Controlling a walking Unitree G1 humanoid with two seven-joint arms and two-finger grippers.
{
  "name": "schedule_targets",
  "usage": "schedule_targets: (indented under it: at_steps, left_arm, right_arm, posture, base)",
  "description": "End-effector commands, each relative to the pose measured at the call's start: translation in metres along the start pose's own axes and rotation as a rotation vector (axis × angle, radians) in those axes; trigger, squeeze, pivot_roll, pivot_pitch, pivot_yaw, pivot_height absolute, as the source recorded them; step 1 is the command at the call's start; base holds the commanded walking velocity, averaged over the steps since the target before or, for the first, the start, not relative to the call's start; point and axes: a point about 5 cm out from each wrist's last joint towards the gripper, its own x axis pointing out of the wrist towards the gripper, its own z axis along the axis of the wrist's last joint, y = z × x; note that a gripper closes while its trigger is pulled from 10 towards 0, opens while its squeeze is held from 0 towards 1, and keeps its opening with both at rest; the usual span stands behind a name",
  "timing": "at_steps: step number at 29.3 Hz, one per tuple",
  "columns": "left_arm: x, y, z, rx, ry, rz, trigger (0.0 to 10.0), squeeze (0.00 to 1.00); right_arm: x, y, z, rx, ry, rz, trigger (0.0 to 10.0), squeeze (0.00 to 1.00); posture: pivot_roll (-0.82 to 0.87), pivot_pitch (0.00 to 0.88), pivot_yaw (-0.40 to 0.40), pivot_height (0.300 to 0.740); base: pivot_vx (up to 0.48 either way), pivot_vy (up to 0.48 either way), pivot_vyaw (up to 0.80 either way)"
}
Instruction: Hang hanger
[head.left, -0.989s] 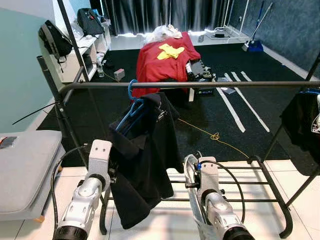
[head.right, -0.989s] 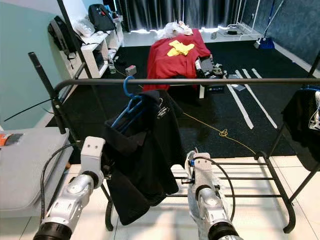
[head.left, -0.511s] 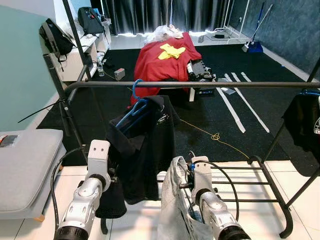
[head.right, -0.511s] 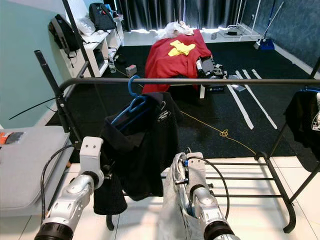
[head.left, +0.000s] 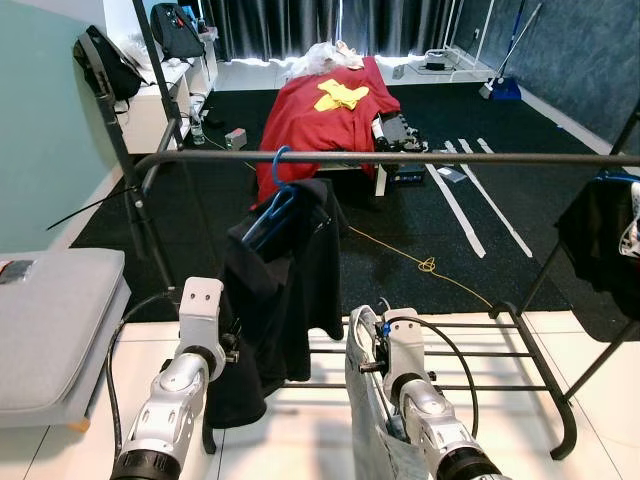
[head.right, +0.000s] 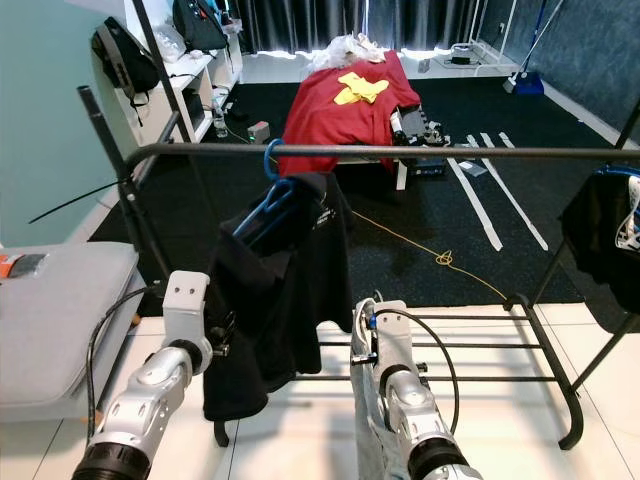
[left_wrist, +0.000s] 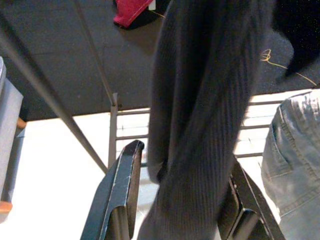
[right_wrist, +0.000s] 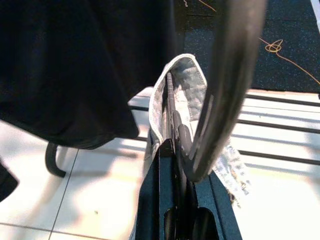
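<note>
Hanger (head.left: 277, 196), blue, has its hook over the rack rail (head.left: 420, 158) at upper centre of the frame, carrying a black garment (head.left: 275, 290), so the hanging looks done. Left gripper (left_wrist: 175, 200), at lower left, has its jaws spread around a fold of that dark cloth; drawing back appears to be what is left. Right gripper (right_wrist: 172, 150), lower centre, is clamped on a dark hanger carrying grey jeans (head.left: 375, 430) in front of the rack.
</note>
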Motion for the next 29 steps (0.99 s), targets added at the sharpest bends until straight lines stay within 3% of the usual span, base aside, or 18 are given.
schedule_targets:
  at_steps: [1, 16, 29]
  left_arm:
    - [-0.0019, -0.0001, -0.0059, -0.007, 0.024, 0.001, 10.0, 0.0]
    - [-0.0015, -0.0024, -0.0093, 0.06, 0.058, -0.027, 10.0, 0.0]
    - [0.0009, -0.0022, -0.0101, 0.059, 0.071, -0.027, 10.0, 0.0]
  right_arm:
    - [0.0015, 0.0028, 0.004, -0.004, -0.01, 0.012, 10.0, 0.0]
    - [0.0014, 0.0034, 0.0027, 0.018, -0.002, 0.01, 10.0, 0.0]
    - [0.0015, 0.002, 0.0018, 0.026, 0.007, 0.009, 10.0, 0.0]
  posture:
    - [0.07, 0.007, 0.011, 0.74]
    - [0.07, 0.011, 0.02, 0.74]
    - [0.06, 0.017, 0.039, 0.74]
  base:
    - [-0.334, 0.0, 0.0]
    - [-0.072, 0.0, 0.0]
    - [0.0, 0.0, 0.0]
